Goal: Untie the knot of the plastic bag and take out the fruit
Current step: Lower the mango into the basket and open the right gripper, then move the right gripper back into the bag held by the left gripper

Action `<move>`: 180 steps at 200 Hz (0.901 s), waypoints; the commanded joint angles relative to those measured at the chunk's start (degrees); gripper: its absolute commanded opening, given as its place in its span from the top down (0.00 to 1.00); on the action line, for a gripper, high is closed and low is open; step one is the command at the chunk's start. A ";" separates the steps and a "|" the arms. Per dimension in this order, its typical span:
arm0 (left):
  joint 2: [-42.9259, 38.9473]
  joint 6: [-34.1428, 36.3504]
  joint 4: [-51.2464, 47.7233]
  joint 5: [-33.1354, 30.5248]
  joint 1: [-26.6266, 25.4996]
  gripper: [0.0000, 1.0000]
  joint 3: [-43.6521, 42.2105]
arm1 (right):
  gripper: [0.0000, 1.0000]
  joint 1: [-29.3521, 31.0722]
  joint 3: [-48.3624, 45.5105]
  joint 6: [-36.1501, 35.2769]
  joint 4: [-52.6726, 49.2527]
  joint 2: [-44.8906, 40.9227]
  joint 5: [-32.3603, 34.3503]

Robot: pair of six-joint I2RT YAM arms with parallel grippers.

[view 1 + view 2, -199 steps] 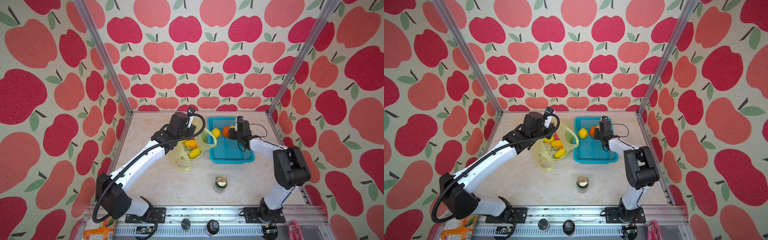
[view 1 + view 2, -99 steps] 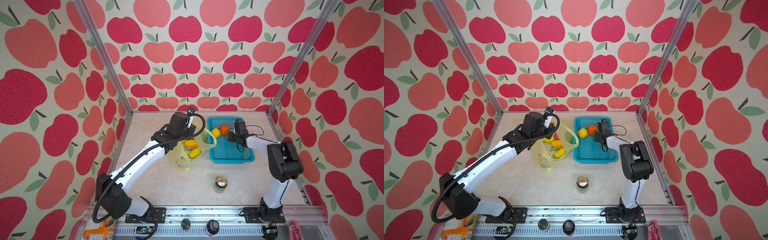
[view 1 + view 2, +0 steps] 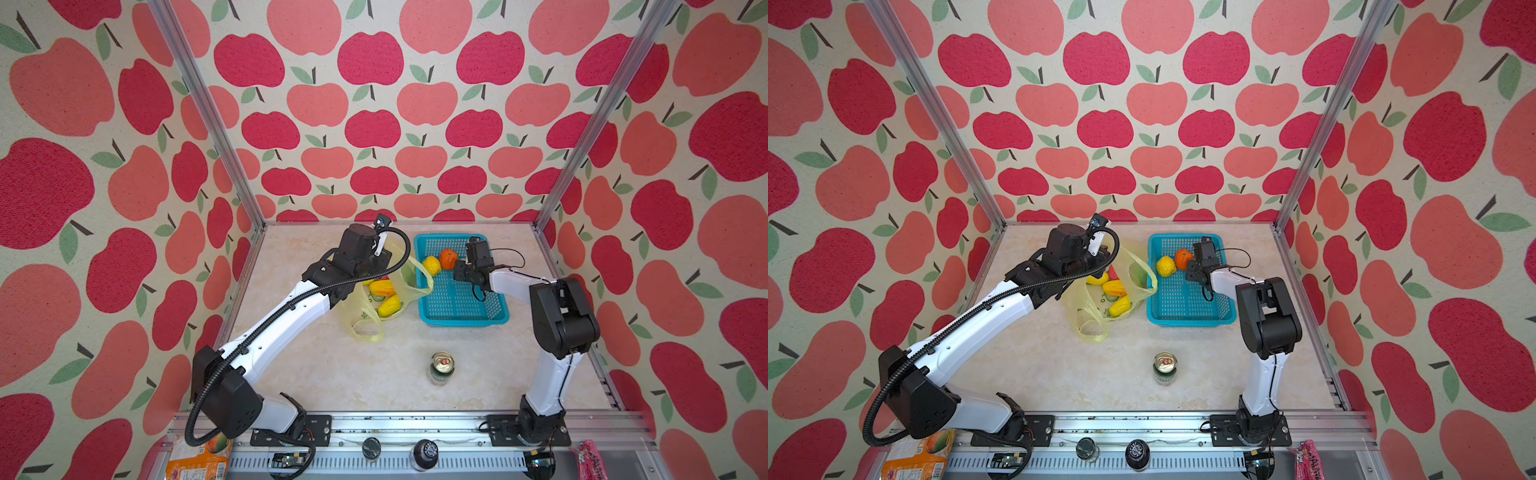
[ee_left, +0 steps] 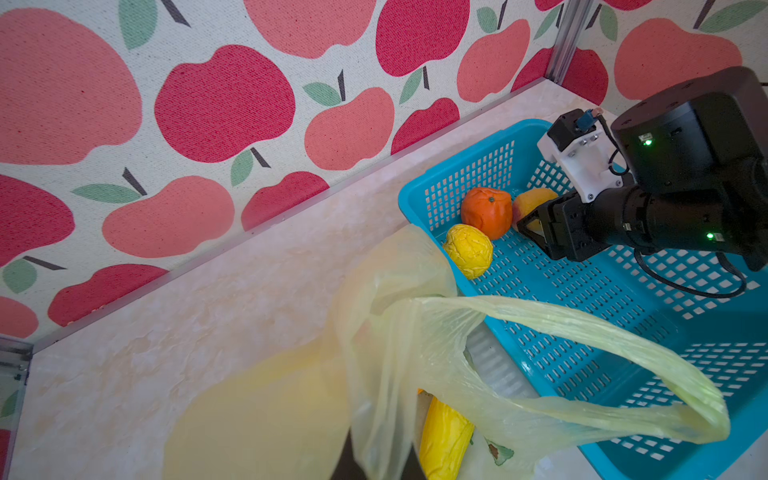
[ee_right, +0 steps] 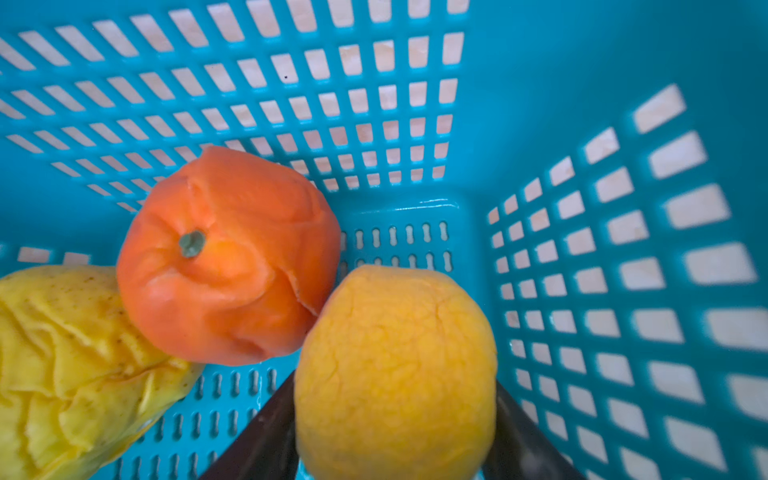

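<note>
The pale yellow plastic bag (image 3: pixel 362 321) lies open between the arms. Its handles (image 3: pixel 369 333) are loose loops and no knot shows. My left gripper (image 4: pixel 376 461) is shut on a fold of the bag's film near its mouth, holding it up. Inside lie long yellow fruit (image 3: pixel 383 287) and a pink-red piece (image 3: pixel 1113 274). A lemon (image 3: pixel 432 265) and an orange (image 3: pixel 449 258) rest in the turquoise basket (image 3: pixel 465 321). My right gripper (image 5: pixel 395 399) sits low in the basket's far corner, fingers against both sides of a yellow-orange fruit (image 5: pixel 395 357) beside the orange.
One bag handle (image 4: pixel 623 357) drapes over the basket's left rim. A green drink can (image 3: pixel 441 368) stands upright toward the table's front. An orange snack packet (image 3: pixel 199 457) and a pink packet (image 3: pixel 590 457) lie on the front rail. Apple-print walls enclose three sides.
My right gripper carried the yellow-orange fruit a little left and down into the basket's corner beside the orange, and its elbow swung. The left arm and bag stayed still.
</note>
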 commanded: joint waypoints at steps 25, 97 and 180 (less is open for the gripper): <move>0.49 1.29 0.43 -0.73 -0.07 1.00 1.93 | 0.25 -0.50 0.51 -0.76 -0.38 -0.75 0.92; 0.75 1.46 0.36 -0.73 -0.20 1.00 2.11 | 0.17 0.69 -7.41 -1.27 5.48 -11.14 -0.37; 1.36 1.05 0.81 -1.36 0.22 1.00 1.07 | 0.36 19.54 -24.35 -12.83 22.53 -38.60 2.40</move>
